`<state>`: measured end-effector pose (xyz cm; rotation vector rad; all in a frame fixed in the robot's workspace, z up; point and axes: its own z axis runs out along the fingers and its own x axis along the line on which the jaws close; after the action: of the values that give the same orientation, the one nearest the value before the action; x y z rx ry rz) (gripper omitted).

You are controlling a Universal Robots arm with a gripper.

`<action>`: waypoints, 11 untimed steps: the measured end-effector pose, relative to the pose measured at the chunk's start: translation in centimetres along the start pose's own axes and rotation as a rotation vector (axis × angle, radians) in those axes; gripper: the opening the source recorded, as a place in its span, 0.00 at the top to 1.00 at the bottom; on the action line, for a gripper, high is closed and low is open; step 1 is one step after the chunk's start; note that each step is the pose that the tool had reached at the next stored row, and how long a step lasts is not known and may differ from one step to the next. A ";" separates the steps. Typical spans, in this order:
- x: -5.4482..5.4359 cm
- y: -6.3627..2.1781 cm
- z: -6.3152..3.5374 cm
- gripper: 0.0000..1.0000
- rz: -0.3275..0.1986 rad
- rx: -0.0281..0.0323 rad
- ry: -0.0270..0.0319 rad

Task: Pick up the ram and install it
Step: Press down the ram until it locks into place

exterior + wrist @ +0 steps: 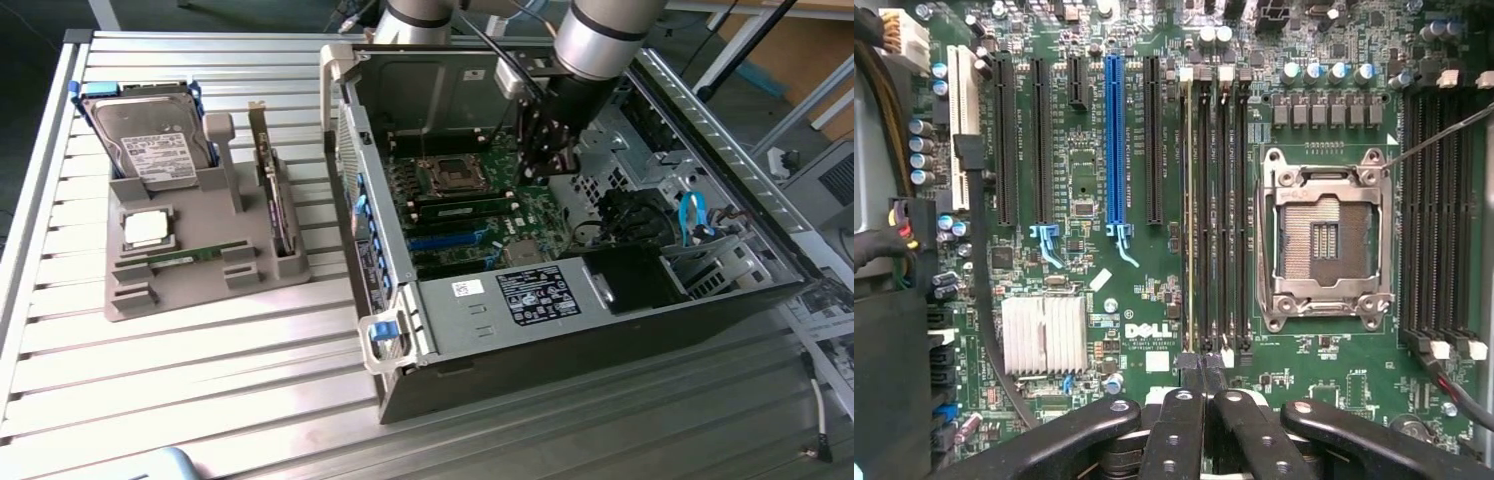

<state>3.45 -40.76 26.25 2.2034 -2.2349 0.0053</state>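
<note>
Ram (pixel 461 210), likely light, stiff and fragile, best pinched by its edges, stands slotted at six o'clock of the socket (pixel 447 178) in the exterior view, my pincer (pixel 1204 375) pressed together nearby.

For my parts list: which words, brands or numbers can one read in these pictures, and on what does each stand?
"DELL": white letters on the green motherboard, beside the silver heatsink.
Small white print under that logo: too small to read.
White print along the slots: unreadable.
Black label and white sticker on the computer case: blurred.
Label on the hard drive: blurred.
</note>
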 end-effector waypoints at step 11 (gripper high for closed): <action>0.0 0.00 1.00 0.90 0.000 0.0000 -0.0001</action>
<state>3.45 -40.76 25.25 2.2034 -2.2350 0.0052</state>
